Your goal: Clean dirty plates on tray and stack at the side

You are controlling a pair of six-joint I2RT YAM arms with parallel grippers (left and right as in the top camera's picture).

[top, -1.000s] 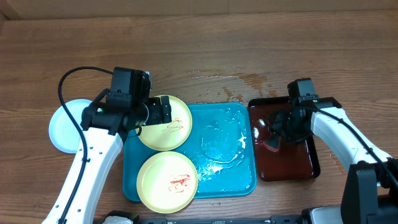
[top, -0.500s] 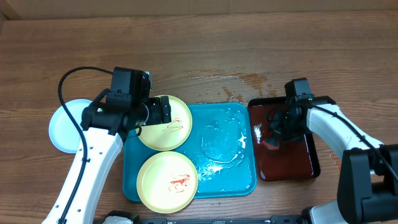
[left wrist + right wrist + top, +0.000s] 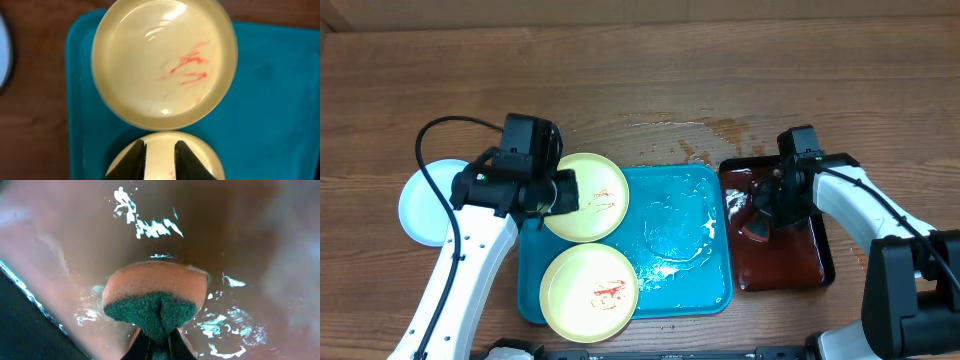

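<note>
Two pale yellow plates with red smears lie on the turquoise tray (image 3: pixel 680 240): one (image 3: pixel 590 200) over its far left corner, one (image 3: pixel 590 292) at its near left. Both plates show in the left wrist view, the far one (image 3: pixel 162 65) whole and the near one (image 3: pixel 160 170) behind my fingers. My left gripper (image 3: pixel 560 192) hangs above the far plate's left side. That gripper (image 3: pixel 160 150) has only a narrow gap between its fingers and holds nothing. A white-blue plate (image 3: pixel 425 203) rests on the table left of the tray. My right gripper (image 3: pixel 159 340) is shut on an orange and green sponge (image 3: pixel 155 287).
The right gripper (image 3: pixel 765 215) and its sponge are inside a dark red-brown tray (image 3: pixel 790 265) holding water, right of the turquoise tray. The turquoise tray's right half is wet with water that shines white. A water puddle (image 3: pixel 690 130) lies on the wooden table behind the trays.
The left gripper has turned slightly, and its jaws have narrowed from wide apart. The right gripper has closed on the sponge.
</note>
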